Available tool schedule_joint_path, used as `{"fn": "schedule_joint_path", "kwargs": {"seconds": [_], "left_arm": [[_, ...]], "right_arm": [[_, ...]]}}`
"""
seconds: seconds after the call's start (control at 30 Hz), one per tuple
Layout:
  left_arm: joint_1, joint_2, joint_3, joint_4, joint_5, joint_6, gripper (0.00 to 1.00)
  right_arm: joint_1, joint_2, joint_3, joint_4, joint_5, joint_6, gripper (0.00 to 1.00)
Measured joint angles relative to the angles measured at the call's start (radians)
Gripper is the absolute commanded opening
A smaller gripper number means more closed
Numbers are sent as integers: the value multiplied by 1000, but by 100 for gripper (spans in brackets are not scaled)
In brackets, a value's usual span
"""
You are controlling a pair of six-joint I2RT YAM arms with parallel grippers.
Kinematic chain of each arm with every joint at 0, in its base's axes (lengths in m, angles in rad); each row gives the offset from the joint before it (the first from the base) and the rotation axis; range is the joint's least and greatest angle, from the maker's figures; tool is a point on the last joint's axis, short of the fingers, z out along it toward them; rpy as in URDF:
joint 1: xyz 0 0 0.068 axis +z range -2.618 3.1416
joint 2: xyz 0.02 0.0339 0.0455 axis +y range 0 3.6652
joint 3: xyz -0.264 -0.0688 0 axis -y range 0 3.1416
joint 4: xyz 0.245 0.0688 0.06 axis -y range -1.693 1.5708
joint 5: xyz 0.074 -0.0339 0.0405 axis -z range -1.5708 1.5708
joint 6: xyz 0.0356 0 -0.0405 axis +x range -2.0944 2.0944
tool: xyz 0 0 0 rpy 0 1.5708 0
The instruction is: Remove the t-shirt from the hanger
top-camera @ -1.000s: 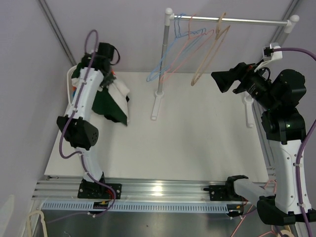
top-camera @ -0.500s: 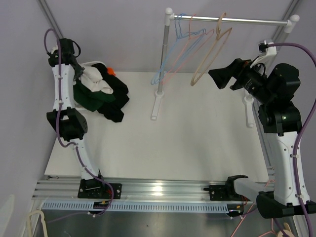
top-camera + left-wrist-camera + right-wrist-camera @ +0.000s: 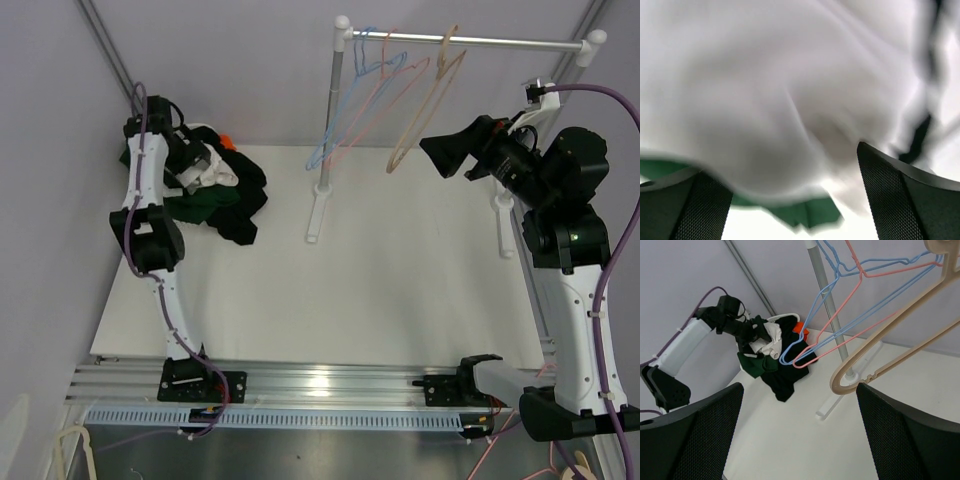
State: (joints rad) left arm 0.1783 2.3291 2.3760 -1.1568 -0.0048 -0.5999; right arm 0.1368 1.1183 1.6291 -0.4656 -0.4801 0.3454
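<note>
White t-shirt (image 3: 213, 172) lies on the far-left clothes pile (image 3: 240, 197), right by the wide left fingers (image 3: 900, 200); the wide right fingers (image 3: 900, 435) hang far off, near the bare hangers (image 3: 890, 330).

Two slim arms, the left arm (image 3: 140, 180) and the right arm (image 3: 570, 320), have white shells with chunky black joints and black bases. A purple cable (image 3: 600, 89) loops along each. The left gripper (image 3: 800, 200) and right gripper (image 3: 800, 435) have black fingers (image 3: 900, 440) with a fine mesh texture.
</note>
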Motion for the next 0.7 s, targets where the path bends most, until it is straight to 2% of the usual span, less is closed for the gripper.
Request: {"fn": "schedule_joint_path", "kwargs": {"seconds": [0.13,0.33,0.5,0.6,0.7], "left_arm": [[-25,-162,-24,6,22,9,99],[-87,-497,-79,45,55,45,100],[-92,-650,-84,48,94,79,99],[-122,-745,-208,56,89,117,99],[-187,-922,-499,98,86,172,100]], "right_arm": [[0,0,0,0,0,0,99],[0,-2,0,-1,0,-2,99],[0,-18,-5,-2,0,-2,100],[0,-44,-31,2,3,-2,99],[0,-99,-112,8,29,-2,99]]}}
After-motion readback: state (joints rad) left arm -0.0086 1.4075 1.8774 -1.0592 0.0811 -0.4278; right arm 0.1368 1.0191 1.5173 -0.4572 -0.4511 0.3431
